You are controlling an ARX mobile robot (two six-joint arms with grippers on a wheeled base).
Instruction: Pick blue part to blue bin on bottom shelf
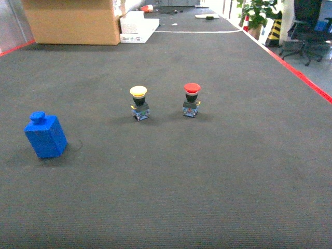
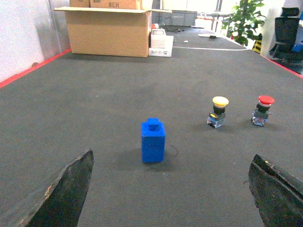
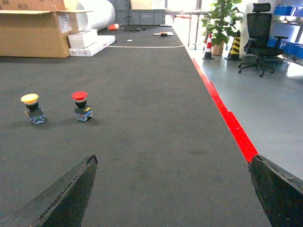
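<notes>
The blue part point(image 1: 45, 135) is a small blue block with a knob on top, standing upright on the dark carpet at the left of the head view. In the left wrist view the blue part point(image 2: 153, 141) stands a short way ahead of my left gripper point(image 2: 171, 161), whose fingers are wide open and hold nothing. My right gripper point(image 3: 173, 158) is also open over bare carpet, holding nothing. Neither gripper shows in the head view. Blue bins on a shelf show far back at the top right of the right wrist view.
A yellow-capped push button point(image 1: 139, 102) and a red-capped push button point(image 1: 191, 99) stand on the carpet right of the blue part. A large cardboard box point(image 1: 72, 21) and white boxes point(image 1: 136, 27) sit far back. Red tape point(image 3: 226, 118) edges the carpet on the right; an office chair point(image 3: 258, 38) and plant point(image 3: 218, 21) stand beyond.
</notes>
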